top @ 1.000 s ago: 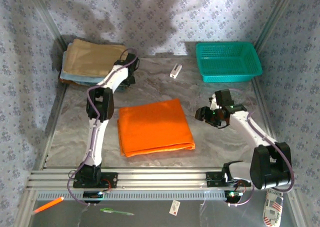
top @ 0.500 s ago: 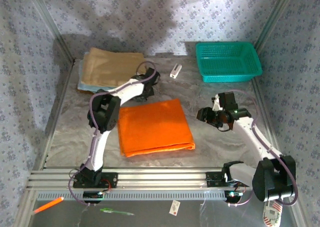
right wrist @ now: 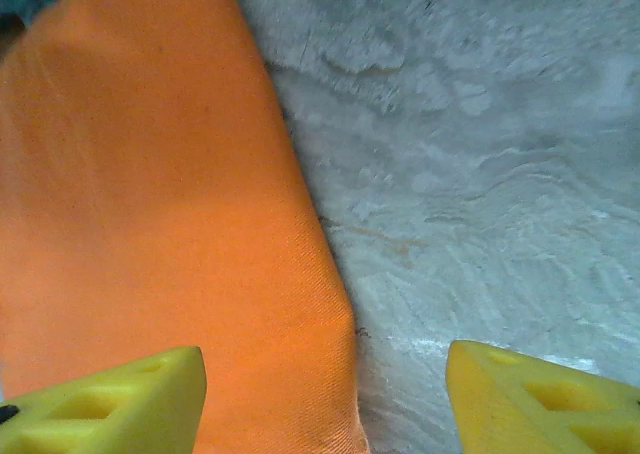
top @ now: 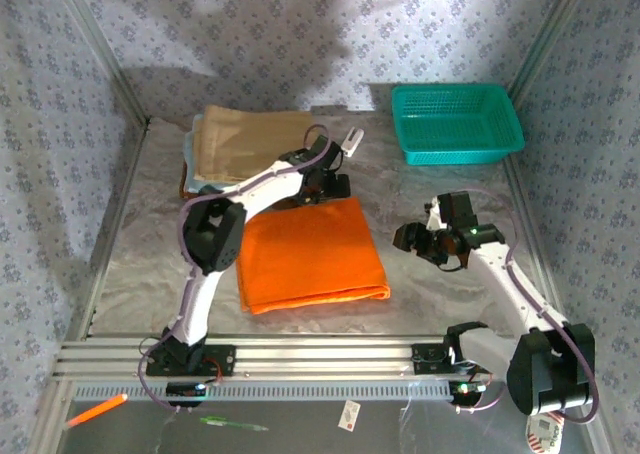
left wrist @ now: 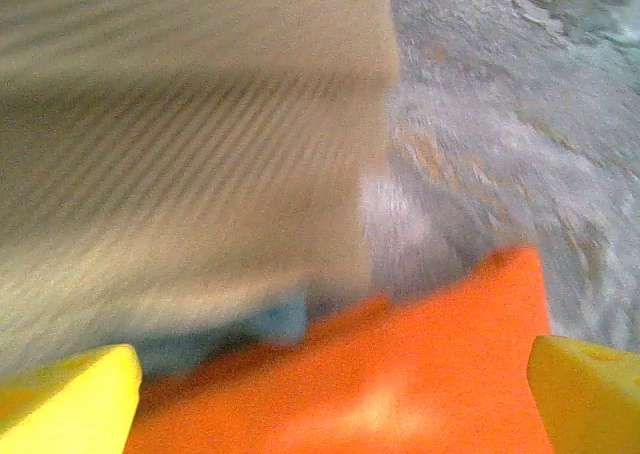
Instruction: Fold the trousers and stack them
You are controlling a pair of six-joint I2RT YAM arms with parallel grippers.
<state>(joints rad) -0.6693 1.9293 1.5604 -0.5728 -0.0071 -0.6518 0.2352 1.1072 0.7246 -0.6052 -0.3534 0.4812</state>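
Left gripper (left wrist: 330, 404): jaws wide apart, empty, above the trousers (top: 310, 254) beside the tan cloth (top: 245, 144); blur hides any contact. Right gripper (right wrist: 320, 404): jaws apart, gripping nothing, over the trousers' edge.

robot lab test cell, not a home: marbled table (top: 440, 304) boxed in by aluminium extrusion posts (top: 100, 49) and patterned cloth walls (top: 250, 34), slotted rail (top: 320, 359) along the near edge with arm bases (top: 185, 359) bolted on, loose cabling (top: 150, 374). folded trousers (top: 310, 254), cloth stack (top: 240, 144) far left, teal basket (top: 457, 122) in the far right corner look like staged props.
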